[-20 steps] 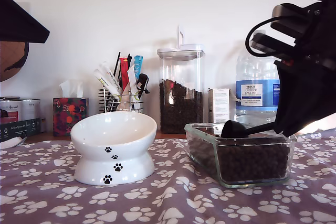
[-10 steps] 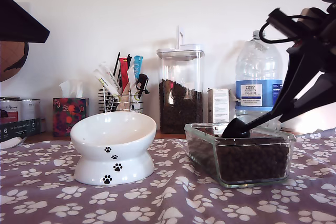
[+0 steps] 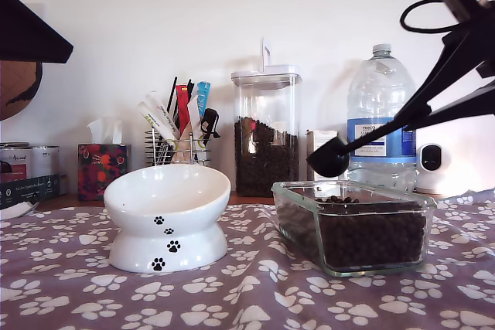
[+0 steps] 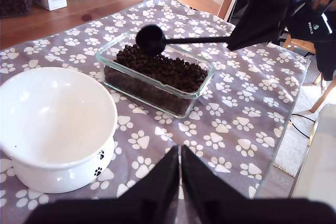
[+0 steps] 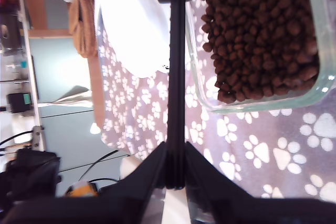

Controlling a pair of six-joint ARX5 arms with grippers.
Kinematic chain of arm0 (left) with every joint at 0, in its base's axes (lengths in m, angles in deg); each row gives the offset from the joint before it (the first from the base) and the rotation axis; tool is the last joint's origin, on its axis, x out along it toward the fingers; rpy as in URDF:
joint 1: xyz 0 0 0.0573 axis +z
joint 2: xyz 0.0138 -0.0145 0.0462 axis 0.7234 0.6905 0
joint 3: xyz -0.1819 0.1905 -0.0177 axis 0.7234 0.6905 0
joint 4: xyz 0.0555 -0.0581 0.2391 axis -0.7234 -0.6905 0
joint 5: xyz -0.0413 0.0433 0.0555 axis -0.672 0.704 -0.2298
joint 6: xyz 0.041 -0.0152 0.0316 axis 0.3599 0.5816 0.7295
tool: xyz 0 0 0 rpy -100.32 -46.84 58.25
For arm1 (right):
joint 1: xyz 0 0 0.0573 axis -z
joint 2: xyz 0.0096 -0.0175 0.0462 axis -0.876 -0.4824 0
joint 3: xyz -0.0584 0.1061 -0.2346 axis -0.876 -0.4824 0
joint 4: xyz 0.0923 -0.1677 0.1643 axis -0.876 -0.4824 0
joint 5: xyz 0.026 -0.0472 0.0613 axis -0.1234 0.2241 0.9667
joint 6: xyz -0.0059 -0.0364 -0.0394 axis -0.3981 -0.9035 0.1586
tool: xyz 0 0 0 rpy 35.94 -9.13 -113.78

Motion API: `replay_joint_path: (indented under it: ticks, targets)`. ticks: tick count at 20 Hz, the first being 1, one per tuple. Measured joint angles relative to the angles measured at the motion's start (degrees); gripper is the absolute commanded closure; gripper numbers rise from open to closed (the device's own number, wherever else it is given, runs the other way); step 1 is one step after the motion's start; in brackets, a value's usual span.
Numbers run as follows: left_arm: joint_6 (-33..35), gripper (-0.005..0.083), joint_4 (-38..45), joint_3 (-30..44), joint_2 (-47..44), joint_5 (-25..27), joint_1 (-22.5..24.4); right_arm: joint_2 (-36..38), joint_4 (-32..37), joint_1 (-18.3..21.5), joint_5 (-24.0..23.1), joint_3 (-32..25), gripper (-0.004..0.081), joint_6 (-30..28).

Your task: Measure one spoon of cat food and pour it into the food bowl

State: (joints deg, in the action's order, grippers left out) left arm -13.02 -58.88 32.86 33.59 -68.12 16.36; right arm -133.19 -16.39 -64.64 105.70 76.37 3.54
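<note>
The black spoon [image 3: 329, 161] hangs in the air just above the back corner of the clear glass dish [image 3: 298, 218], which is full of dark cat food [image 3: 371, 239]. My second gripper [image 5: 176, 167] is shut on the end of the spoon's handle [image 5: 176, 77], and reaches in from the exterior view's upper right [image 3: 424, 112]. Whether the scoop holds kibble I cannot tell. The white paw-print food bowl [image 3: 166, 214] stands empty at the exterior view's left of the dish. My first gripper [image 4: 179, 157] is shut on nothing and hovers over the cloth beside the bowl [image 4: 52, 114].
Behind the dish stand a tall clear canister of kibble [image 3: 265, 137], a large water bottle [image 3: 379, 121] and a small white box [image 3: 325, 156]. A wire rack of coloured utensils [image 3: 179, 133], a tissue box [image 3: 102, 169] and tins [image 3: 27, 168] line the back at the exterior view's left.
The spoon has risen out of the kibble in the glass dish. The second gripper has lifted with it, up and toward the exterior view's right.
</note>
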Motion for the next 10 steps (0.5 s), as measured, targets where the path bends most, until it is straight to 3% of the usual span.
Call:
replay_joint_path:
  ticks: [5,10]
  targets:
    - [0.0,0.0793,0.0,0.0,0.0,0.0,0.0,0.0,-0.7,5.5,4.1,-0.2,0.0783,-1.3]
    - [0.0,0.0793,0.0,0.0,0.0,0.0,0.0,-0.5,-0.2,5.6,5.5,-1.1,0.0783,-2.2]
